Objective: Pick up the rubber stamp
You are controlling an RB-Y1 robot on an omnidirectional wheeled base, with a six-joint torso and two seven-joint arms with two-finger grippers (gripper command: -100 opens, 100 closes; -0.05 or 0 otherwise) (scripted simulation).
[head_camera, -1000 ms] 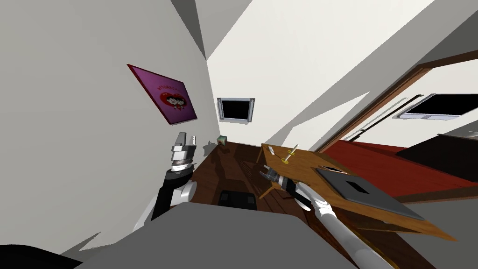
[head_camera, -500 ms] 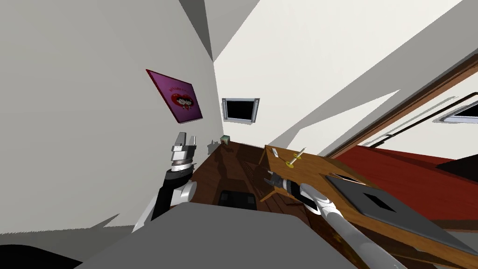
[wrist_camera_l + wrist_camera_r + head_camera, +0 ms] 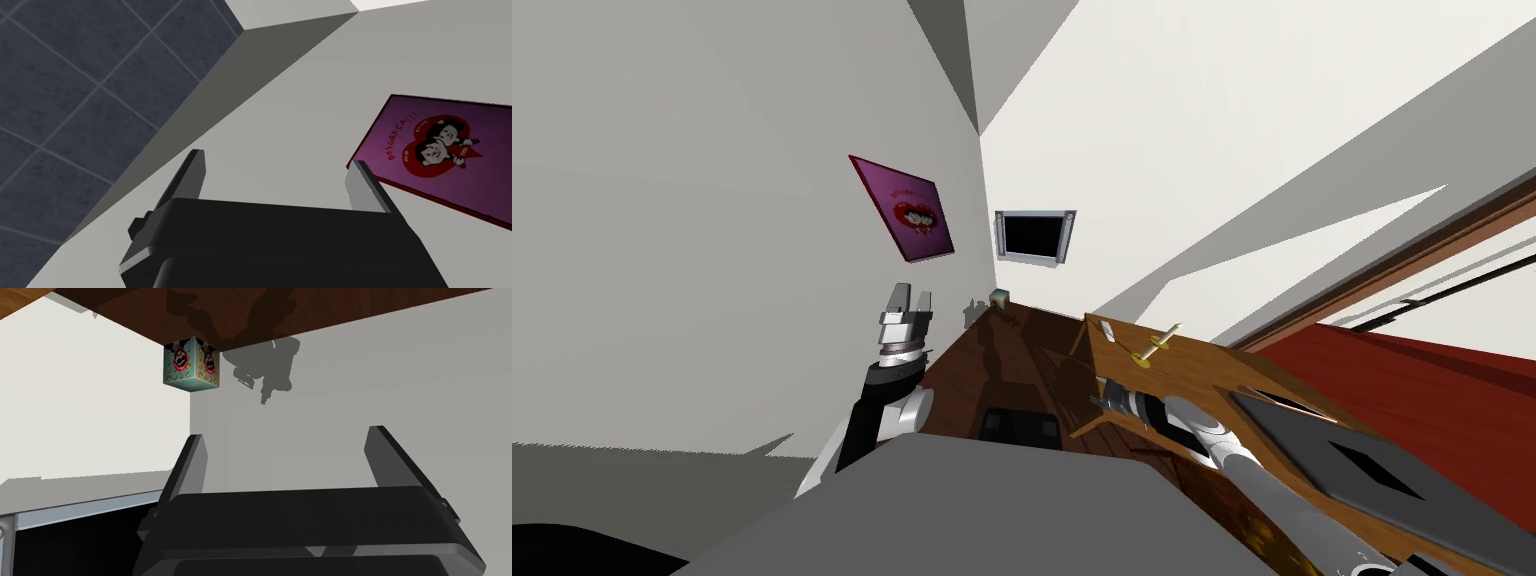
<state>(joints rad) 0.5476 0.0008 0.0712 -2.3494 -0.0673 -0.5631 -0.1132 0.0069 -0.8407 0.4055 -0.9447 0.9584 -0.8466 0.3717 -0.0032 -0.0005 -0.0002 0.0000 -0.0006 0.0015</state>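
Right end effector [image 3: 1096,399] hangs at the near edge of the wooden table [image 3: 1202,360] in the head view, its arm reaching in from the lower right. Two pale candles on yellow disc holders stand on the table top beyond the end effector and apart from it, toward the table's far end. A thin white strip [image 3: 1109,331] lies near the candles by the far corner. A dark grey mat [image 3: 1292,425] marked with a black rectangle covers the nearer part of the table. On the dark wooden floor [image 3: 992,360], a small teal cube [image 3: 999,297] sits in the room's corner under a window [image 3: 1034,236]. A purple picture [image 3: 904,208] hangs on the wall to the left. The left end effector [image 3: 909,298] is held upright beside that wall, well apart from the table.

In the left wrist view, the left end effector [image 3: 275,180] has its two fingers spread apart, gripping nothing.

In the right wrist view, the right end effector [image 3: 290,460] is likewise spread and grips nothing. It points at the patterned cube [image 3: 191,363], which sits on the floor [image 3: 325,308] where two walls meet. The window's grey frame and black pane [image 3: 75,538] show beside one finger.
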